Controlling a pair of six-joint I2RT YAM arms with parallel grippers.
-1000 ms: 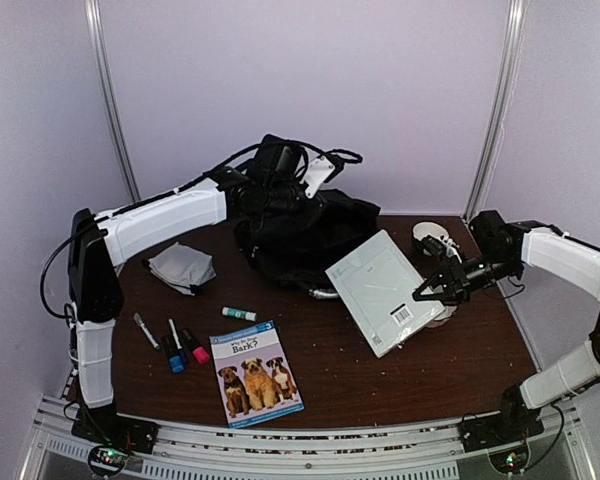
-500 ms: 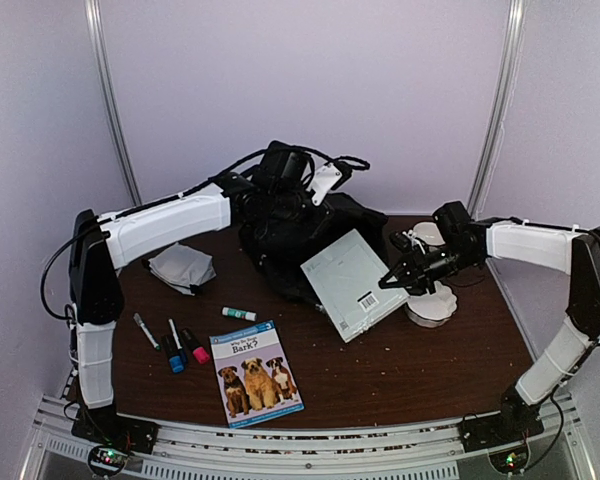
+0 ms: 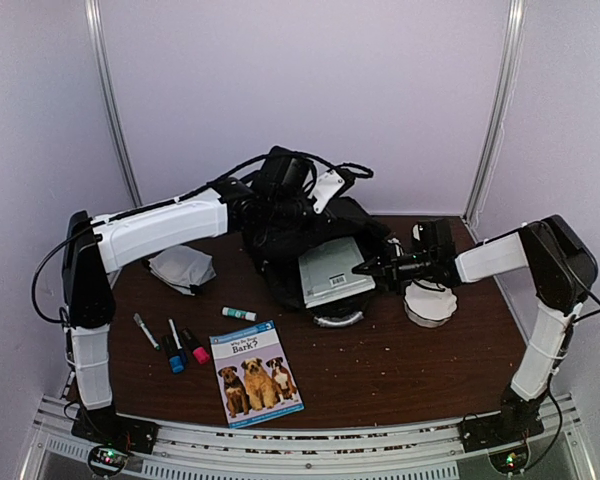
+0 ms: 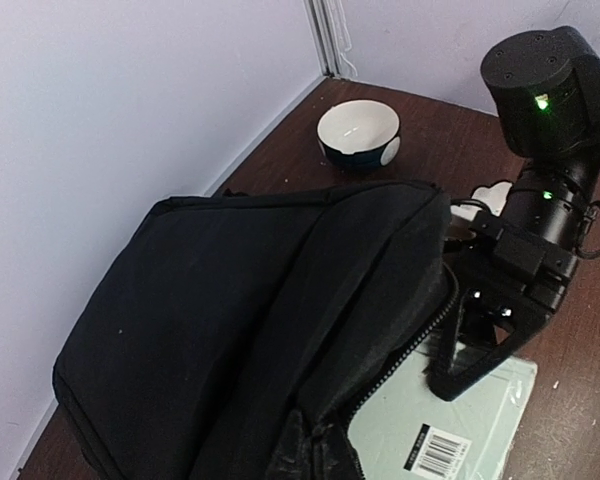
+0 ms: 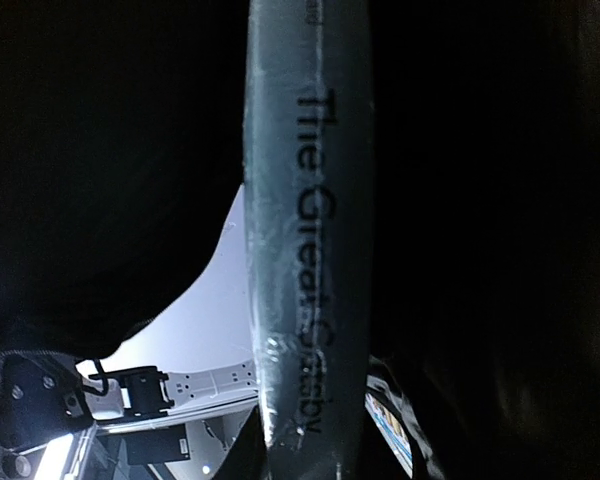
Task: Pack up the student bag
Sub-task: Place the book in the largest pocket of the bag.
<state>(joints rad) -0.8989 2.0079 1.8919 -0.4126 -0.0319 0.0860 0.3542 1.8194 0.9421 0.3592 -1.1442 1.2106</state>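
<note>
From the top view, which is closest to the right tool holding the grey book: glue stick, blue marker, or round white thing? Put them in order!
1. Round white thing, just right of the right tool.
2. Glue stick, left, mid-table.
3. Blue marker, far left, near the front.

Back wall: plain, pale lilac-white, matt.
Side walls: left and right, same pale panels, closing the space in on three sides.
Posts: two thin metal strips, and, running up where the back wall meets the sides.
Table: dark brown wood-grain top with pale specks scattered on it, its far edge set against the wall.
Rail: slotted aluminium along the table's near edge.
Light: soft and even, with faint shadows on the tabletop.
</note>
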